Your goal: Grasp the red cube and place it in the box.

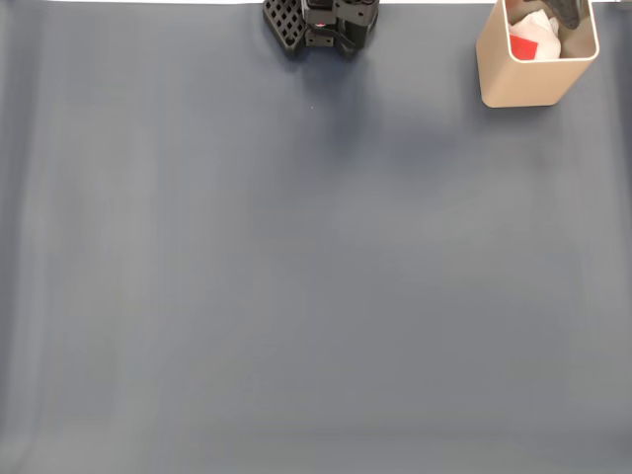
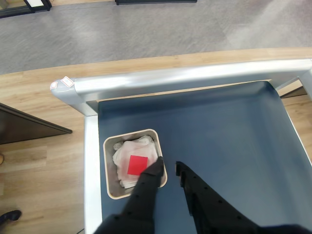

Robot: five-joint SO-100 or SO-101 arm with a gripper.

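Red cube (image 2: pixel 137 165) lies in box (image 2: pixel 111 187) on white stuff; gripper (image 2: pixel 169 166) jaws apart, prob. empty.

Red cube (image 2: pixel 137 165) – beige box (image 2: pixel 110 187), dark blue mat (image 1: pixel 296 276).

Loads of room here: the dark blue tabletop (image 1: pixel 296 296) is bare across nearly the whole fixed view. What stands in the way sits along the far edge, the black latticed robot base (image 1: pixel 321 25) and the box (image 1: pixel 523 84) in the corner. In the wrist view the silver rail (image 2: pixel 185 78) fences the tabletop's edges beside the box.
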